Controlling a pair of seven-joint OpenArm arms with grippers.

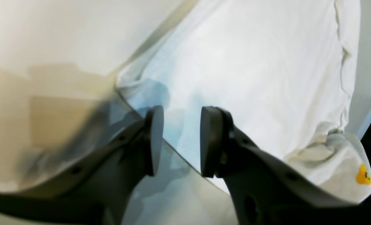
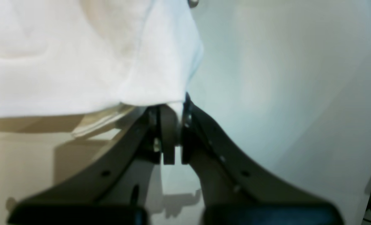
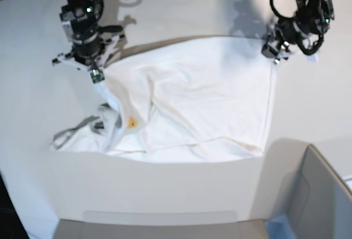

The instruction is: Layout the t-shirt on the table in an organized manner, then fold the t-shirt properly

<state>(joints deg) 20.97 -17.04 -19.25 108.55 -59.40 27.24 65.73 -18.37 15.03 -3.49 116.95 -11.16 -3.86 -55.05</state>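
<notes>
The right gripper (image 2: 172, 125) had its jaws pressed together on a fold of the t-shirt (image 3: 203, 96), pinching the cloth's edge, which hung lifted well above the bench (image 3: 33, 85). The left gripper (image 1: 179, 140) stood with its jaws spread and nothing between them, poised over the shirt's edge where the white fabric met the bare surface.

In the base view the shirt lay across the middle of the bench, mostly spread, with only a small print showing. The side nearer the left gripper was fairly flat and square. The side under the right gripper was bunched, with a crumpled sleeve or hem trailing toward the front edge and the small yellow-orange print (image 3: 132, 121) showing among the folds.

The step in hand seemed to be laying the garment out. To do it well, the right arm would likely need to draw its pinched edge outward and away from the bunched part, keeping the cloth low so it slid flat instead of folding over, while the left gripper anchored or took up the opposite edge for even tension.

The shirt's long axis appeared to run roughly across the bench, from one gripper to the other; which end was the collar could not be told.
</notes>
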